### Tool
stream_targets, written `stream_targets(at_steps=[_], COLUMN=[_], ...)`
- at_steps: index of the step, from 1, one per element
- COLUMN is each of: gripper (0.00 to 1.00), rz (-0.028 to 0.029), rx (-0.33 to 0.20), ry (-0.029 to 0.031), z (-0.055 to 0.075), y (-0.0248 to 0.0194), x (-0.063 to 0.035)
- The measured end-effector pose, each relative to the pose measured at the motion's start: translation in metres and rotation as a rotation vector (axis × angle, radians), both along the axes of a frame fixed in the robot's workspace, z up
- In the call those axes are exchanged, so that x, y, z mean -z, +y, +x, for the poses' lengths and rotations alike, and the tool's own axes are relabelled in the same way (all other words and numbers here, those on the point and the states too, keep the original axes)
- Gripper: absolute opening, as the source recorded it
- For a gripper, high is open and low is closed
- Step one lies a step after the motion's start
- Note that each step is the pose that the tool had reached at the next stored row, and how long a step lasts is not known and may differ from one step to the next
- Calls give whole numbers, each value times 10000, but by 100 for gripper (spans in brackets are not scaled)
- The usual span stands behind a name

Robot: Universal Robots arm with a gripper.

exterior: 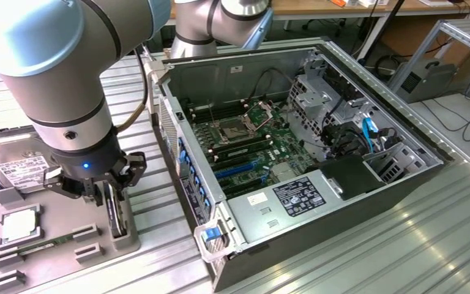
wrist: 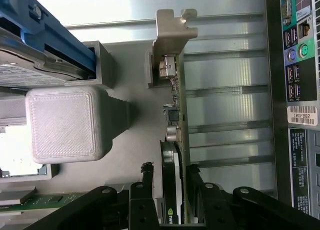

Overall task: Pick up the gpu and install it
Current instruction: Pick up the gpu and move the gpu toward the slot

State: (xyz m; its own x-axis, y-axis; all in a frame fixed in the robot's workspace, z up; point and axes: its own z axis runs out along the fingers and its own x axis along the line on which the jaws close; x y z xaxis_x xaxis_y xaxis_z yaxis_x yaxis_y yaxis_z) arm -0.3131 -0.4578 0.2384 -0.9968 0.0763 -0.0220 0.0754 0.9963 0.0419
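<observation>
**Pincer down on the card, card not out of its tray yet**

So the thin, flat dark circuit card with the pale metal bracket strip, the gpu, is standing on its edge in a slot of the grey plastic parts tray. The tray sits on the ribbed metal surface, at the exterior view's left of the open black computer case.

The black pincer has the card between its two sides, around the middle of its length. It sits really close around the card, but I honestly can't tell if it's clamped on.

Also in the tray: a silver boxy hard drive with a white label and a slim green memory stick.
</observation>
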Motion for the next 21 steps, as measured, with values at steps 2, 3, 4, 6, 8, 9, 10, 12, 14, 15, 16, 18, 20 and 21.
stream_targets(at_steps=[2, 3, 4, 6, 8, 9, 10, 12, 14, 15, 16, 18, 20, 21], gripper=[40, 40, 40, 40, 40, 40, 38, 38, 27, 27, 27, 27, 27, 27], rz=[-1, -1, -1, -1, -1, -1, -1, -2, -2, -1, -2, -1, -2, -1], rx=[0, 0, -1, -1, -1, 0, 0, -1, -1, -1, -1, 0, 0, -1], ry=[1, 1, 1, 0, 1, 1, 1, 1, 1, 1, 1, 1, 1, 1], z=[7, 8, 8, 8, 8, 8, 8, 8, 8, 8, 8, 8, 8, 8], y=[0, -1, -1, -1, -1, -1, -1, -1, -1, -1, -1, -1, -1, -1], x=[0, 0, 0, 0, 0, 0, 0, 0, -1, 0, -1, -1, -1, 0])
